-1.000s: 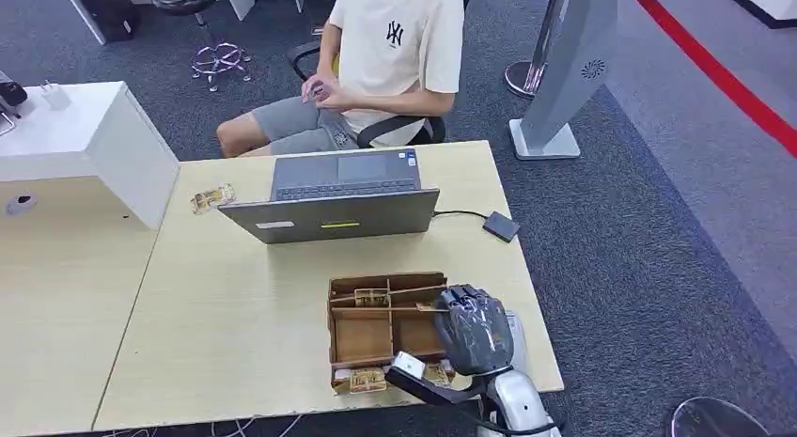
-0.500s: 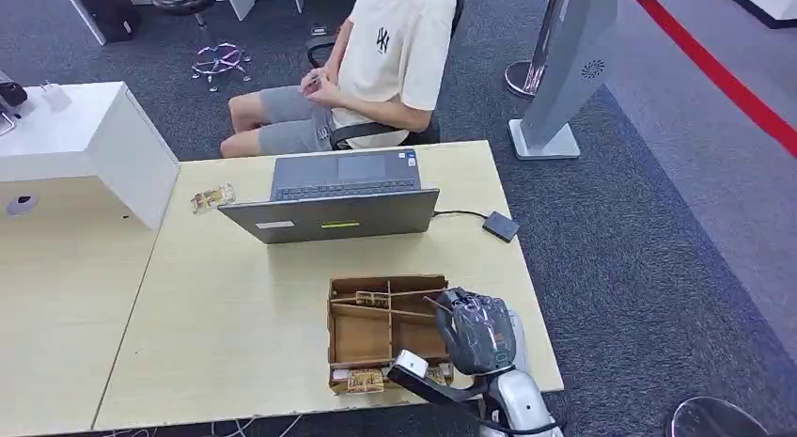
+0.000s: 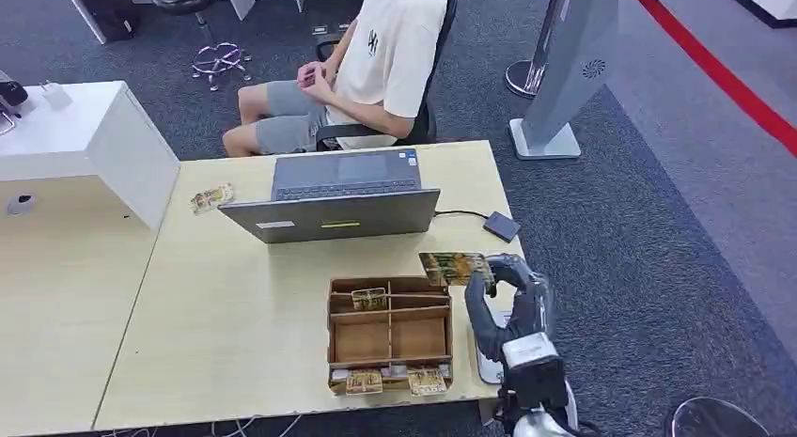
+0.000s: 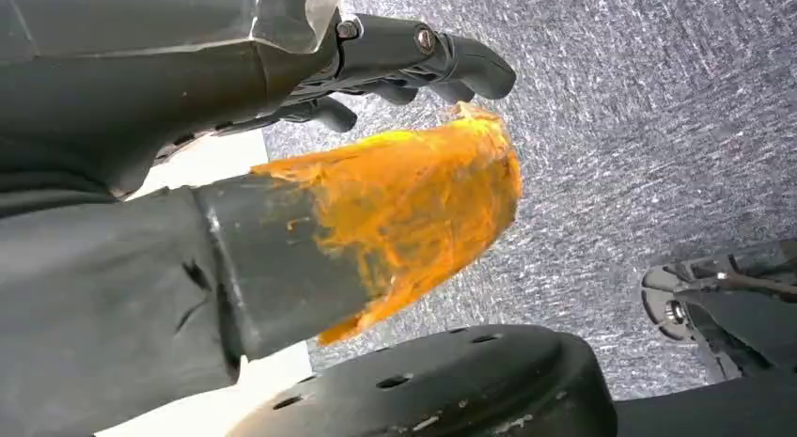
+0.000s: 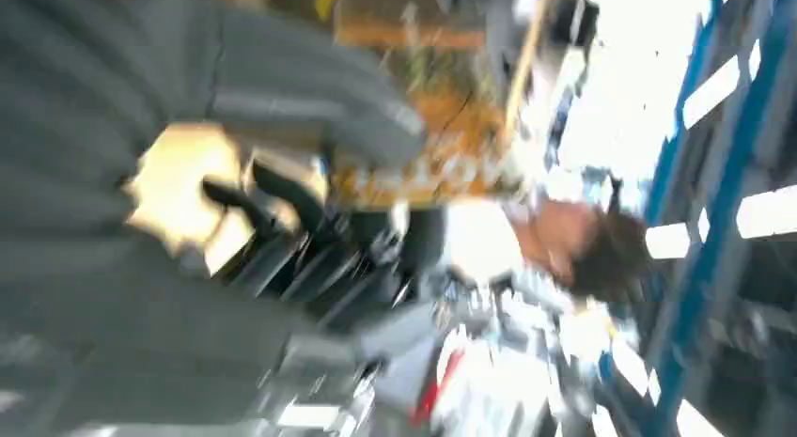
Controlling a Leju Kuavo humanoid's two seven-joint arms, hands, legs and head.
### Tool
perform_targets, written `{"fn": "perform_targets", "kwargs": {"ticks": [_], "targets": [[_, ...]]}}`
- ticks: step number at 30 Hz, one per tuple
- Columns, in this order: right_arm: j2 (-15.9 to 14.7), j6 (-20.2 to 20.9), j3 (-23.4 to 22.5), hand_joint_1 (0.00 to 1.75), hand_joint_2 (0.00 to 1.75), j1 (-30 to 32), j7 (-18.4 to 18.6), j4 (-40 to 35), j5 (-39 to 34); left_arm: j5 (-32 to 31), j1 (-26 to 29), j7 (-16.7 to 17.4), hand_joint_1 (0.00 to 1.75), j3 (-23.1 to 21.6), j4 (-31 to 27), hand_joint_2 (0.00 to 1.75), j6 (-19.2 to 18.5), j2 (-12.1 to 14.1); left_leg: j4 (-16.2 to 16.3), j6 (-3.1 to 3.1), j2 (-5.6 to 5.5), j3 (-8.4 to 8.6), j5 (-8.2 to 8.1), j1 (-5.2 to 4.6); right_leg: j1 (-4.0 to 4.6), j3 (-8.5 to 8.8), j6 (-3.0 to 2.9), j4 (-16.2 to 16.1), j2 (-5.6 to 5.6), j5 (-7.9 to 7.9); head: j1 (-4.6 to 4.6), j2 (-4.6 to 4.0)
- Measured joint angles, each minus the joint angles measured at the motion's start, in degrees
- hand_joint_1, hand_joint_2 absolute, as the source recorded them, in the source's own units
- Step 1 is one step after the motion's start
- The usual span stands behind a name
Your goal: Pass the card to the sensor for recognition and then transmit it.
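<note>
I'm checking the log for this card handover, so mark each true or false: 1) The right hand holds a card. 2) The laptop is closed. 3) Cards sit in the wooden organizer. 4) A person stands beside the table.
1) True: the right hand holds a card above the table.
2) False: the laptop is open.
3) True: cards lie in the wooden organizer.
4) False: the person sits in a chair beyond the table.

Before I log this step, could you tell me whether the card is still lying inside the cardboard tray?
No: the right hand holds the card up above the table, past the far edge of the cardboard tray.
</note>
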Motion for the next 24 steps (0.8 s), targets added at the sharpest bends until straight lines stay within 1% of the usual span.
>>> {"fn": "perform_targets", "kwargs": {"ticks": [5,12,15,18,21,24], "targets": [[0.0,1.2,0.1,1.75,1.75,1.4,-1.5,-6.6,-1.2,0.4,0.0,-0.2,0.00,0.0,0.0,0.00,0.0,-0.1,0.0,0.00,0.00,0.01,0.00,-0.01,0.00,0.00,0.00,0.0,0.00,0.00,0.00,0.00],[0.0,1.6,0.9,1.75,1.75,1.1,-1.9,-7.8,2.7,0.5,0.0,-0.5,0.00,0.0,0.0,0.00,0.1,-0.2,0.0,0.00,0.01,0.01,0.00,0.00,0.00,0.02,0.00,0.0,0.01,0.01,0.00,0.00],[0.0,-0.1,2.1,1.75,1.75,-0.8,-0.9,-7.1,8.8,-0.2,-0.1,-0.5,0.00,0.0,0.0,0.00,-0.1,-0.2,0.0,0.00,0.02,0.01,0.01,0.00,0.00,0.02,-0.01,0.0,0.02,0.02,0.00,-0.02],[-0.2,-2.9,3.6,1.75,1.75,-4.2,1.4,-5.1,16.4,-1.0,-0.2,-0.3,0.00,-0.5,0.0,0.00,-0.5,-0.2,0.0,0.00,0.03,0.04,0.01,0.00,0.00,0.02,-0.01,0.0,0.03,0.02,0.02,-0.02],[-0.6,-5.9,5.2,1.75,1.75,-8.6,4.7,-2.4,24.8,-1.8,-0.3,-0.2,0.00,-1.4,0.0,0.00,-1.3,-0.2,0.0,0.01,0.04,0.03,0.04,0.00,0.00,0.04,-0.03,0.0,0.04,0.08,0.00,-0.02],[-0.9,-7.3,6.7,1.75,1.75,-13.6,8.2,1.5,33.1,-2.7,-0.7,-0.2,0.00,-2.4,0.0,0.00,-1.9,-0.2,0.0,0.03,0.08,0.03,0.08,0.00,0.00,0.04,-0.03,0.0,0.04,0.11,0.02,0.00]]}}
